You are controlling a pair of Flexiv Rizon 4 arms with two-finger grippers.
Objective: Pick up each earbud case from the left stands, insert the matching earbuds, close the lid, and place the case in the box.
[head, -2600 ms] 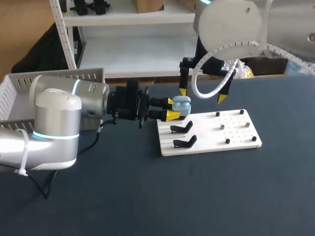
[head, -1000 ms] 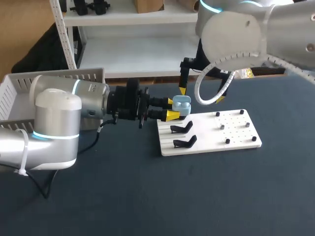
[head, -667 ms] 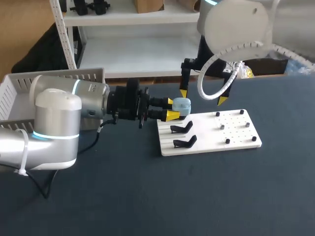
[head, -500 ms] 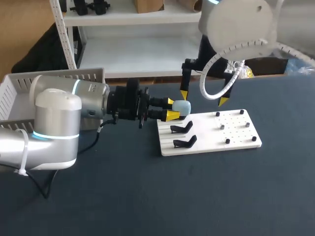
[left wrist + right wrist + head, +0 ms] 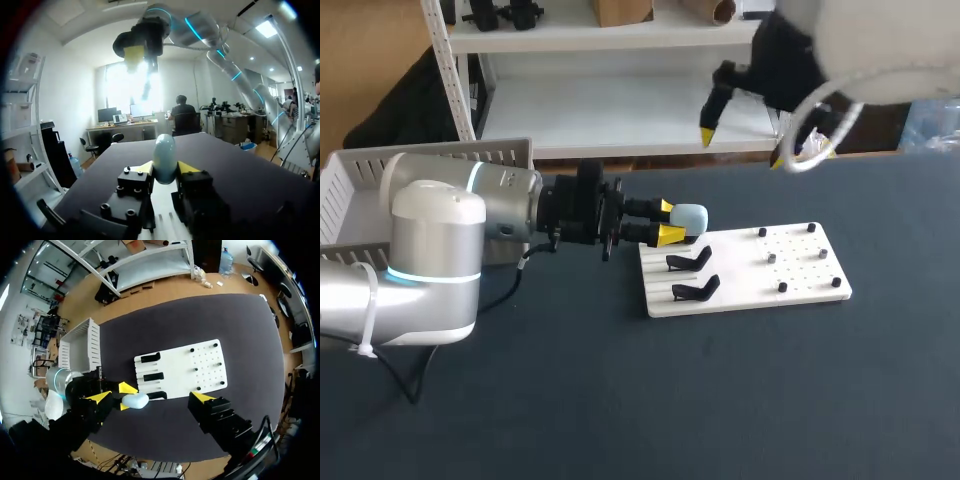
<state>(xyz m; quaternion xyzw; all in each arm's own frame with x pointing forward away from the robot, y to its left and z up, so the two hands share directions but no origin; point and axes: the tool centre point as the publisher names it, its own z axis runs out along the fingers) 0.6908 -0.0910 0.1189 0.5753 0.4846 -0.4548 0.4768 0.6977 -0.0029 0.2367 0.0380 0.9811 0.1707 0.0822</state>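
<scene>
**Case Shut and Clamped, Box Run Next**

Showed a pale-blue earbud case (image 5: 688, 216), lid apparently down, pinched from both sides between the yellow tips of the left gripper (image 5: 667, 221), up off the table by the 10 o'clock corner of the white board (image 5: 800, 262). Saw two black stands (image 5: 692, 260) on the board bare, at 5 o'clock from the case. Caught a scatter of small dark pegs (image 5: 782, 287) toward the board's 3 o'clock end; too small to tell pegs from earbuds. Found the right gripper (image 5: 742, 148) high up at 1 o'clock, fingers spread wide, holding nothing, well apart from the case. Had the white slatted box (image 5: 350, 190) at 9 o'clock, partly behind the left arm.

Looked like the placing step, going by the shut lid. Called for a firm squeeze on that smooth rounded shell, a level swing toward 9 o'clock clearing the box wall, and a low release inside rather than a drop. Needed the right arm high, out of the way.
</scene>
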